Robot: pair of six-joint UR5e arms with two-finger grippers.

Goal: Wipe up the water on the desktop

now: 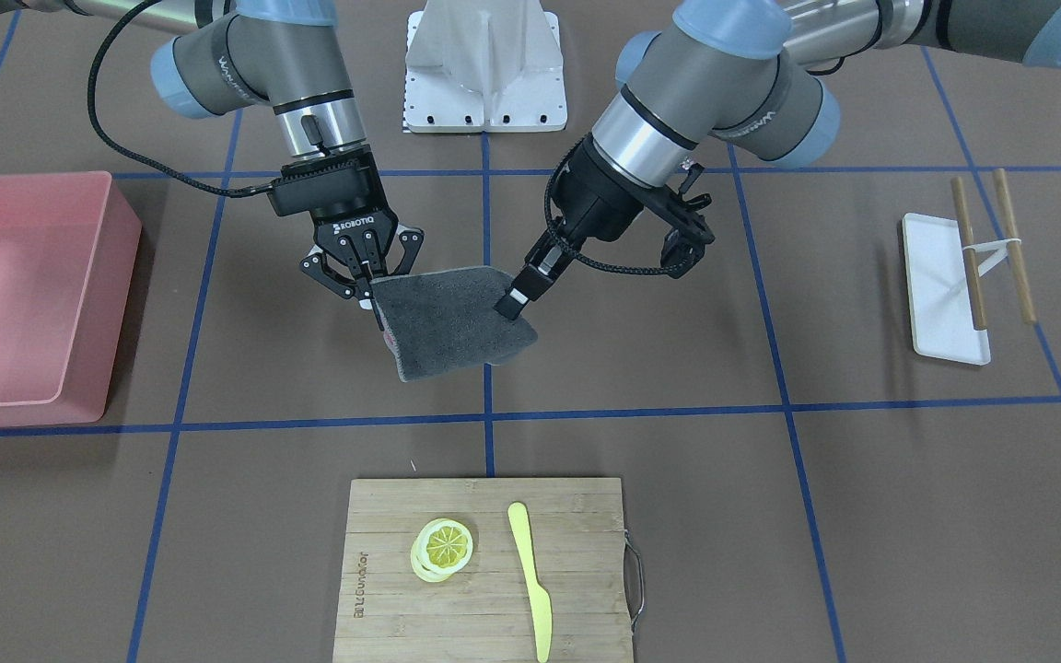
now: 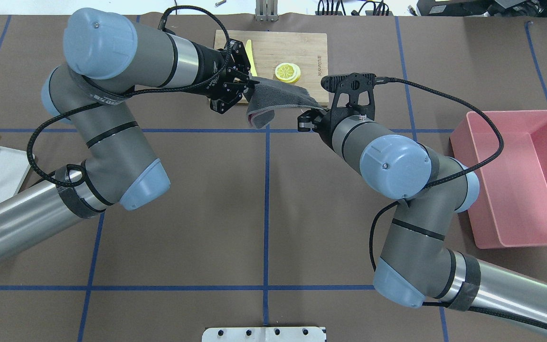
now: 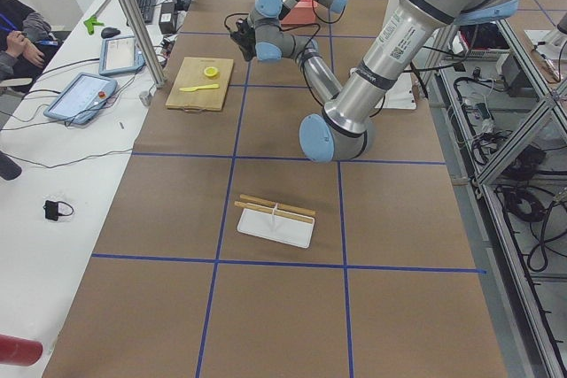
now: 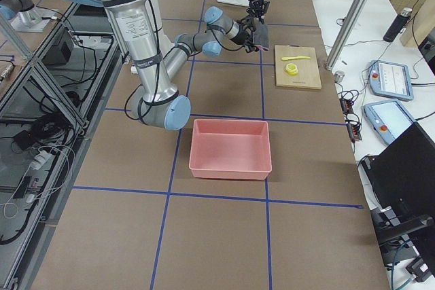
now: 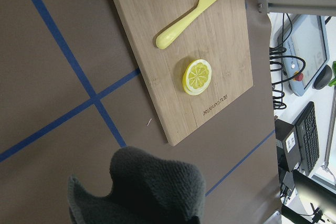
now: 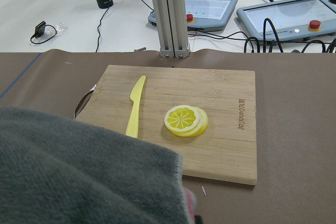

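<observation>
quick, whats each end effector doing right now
Left end effector: closed, holding one side of the gray cloth.
Right end effector: closed, holding the opposite edge of the gray cloth.

A bamboo cutting board (image 1: pixel 577 516) carries a stack of lemon slices (image 1: pixel 444 549) with a yellow knife (image 1: pixel 530 580) lying apart beside it, while a pink bin (image 1: pixel 102 304) sits at one end of the desk (image 1: pixel 678 442) and, at the other, a white tray (image 1: pixel 940 295) with wooden sticks (image 1: pixel 969 253).

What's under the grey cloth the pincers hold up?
Brown desktop and a blue tape line show around the cloth. The patch directly beneath is covered; any water there cannot be seen.
</observation>
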